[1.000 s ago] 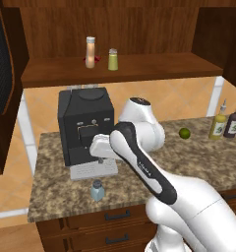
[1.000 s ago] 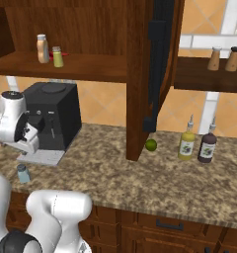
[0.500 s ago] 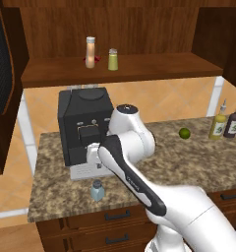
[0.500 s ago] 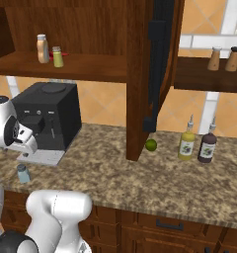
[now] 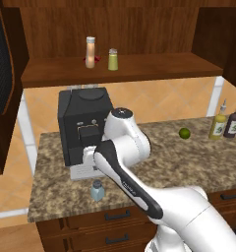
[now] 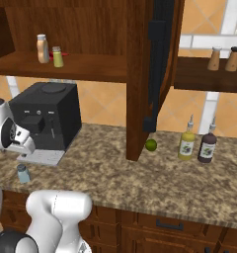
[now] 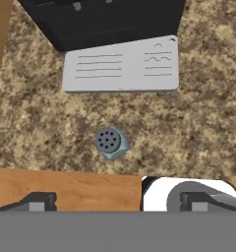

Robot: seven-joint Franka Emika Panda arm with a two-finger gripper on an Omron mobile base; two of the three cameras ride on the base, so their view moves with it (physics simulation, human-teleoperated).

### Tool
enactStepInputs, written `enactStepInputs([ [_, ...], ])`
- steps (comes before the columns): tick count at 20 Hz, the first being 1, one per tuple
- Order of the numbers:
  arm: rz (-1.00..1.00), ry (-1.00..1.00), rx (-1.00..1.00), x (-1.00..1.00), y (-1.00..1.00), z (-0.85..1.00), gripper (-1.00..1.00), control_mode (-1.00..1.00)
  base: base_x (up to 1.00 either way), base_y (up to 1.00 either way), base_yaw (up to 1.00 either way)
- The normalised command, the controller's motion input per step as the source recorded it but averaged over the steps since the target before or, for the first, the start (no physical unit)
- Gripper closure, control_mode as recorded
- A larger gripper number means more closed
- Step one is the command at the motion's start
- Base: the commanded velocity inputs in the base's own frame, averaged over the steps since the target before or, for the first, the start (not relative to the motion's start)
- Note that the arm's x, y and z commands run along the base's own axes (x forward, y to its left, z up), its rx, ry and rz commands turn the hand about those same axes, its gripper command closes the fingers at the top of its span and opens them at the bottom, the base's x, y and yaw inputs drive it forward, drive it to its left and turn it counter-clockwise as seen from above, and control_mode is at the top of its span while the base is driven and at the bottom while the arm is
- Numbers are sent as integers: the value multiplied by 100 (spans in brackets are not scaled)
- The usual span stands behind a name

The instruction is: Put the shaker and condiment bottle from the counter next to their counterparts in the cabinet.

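Hand view: shaker (image 7: 110, 142) upright on counter (image 7: 198, 123), hand (image 7: 115, 202) spread.

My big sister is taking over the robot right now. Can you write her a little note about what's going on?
Gripper: open, holding nothing, looking down over the shaker.
Shaker: upright on the counter near the front edge, just in front of the coffee machine.
Condiment bottle: already on the cabinet shelf, beside the yellow-green shaker.
Done: bottle put away.
Left: lower onto the shaker, grip it, lift it to the shelf next to the yellow-green one.
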Motion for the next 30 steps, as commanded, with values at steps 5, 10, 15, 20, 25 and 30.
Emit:
enactStepInputs([
  [5, 3, 0, -1, 5, 7, 0, -100, -100, 0, 0, 0],
  [10, 3, -1, -3, 0, 2, -18, -100, -100, 0, 0, 0],
  [15, 1, -7, -5, 0, 0, -42, -100, -100, 0, 0, 0],
  [20, 1, -7, -4, 0, 0, -29, -100, -100, 0, 0, 0],
  [25, 2, -4, 0, 0, 1, -17, -100, -100, 0, 0, 0],
  [30, 3, -3, 0, 0, 0, -10, -100, -100, 0, 0, 0],
])
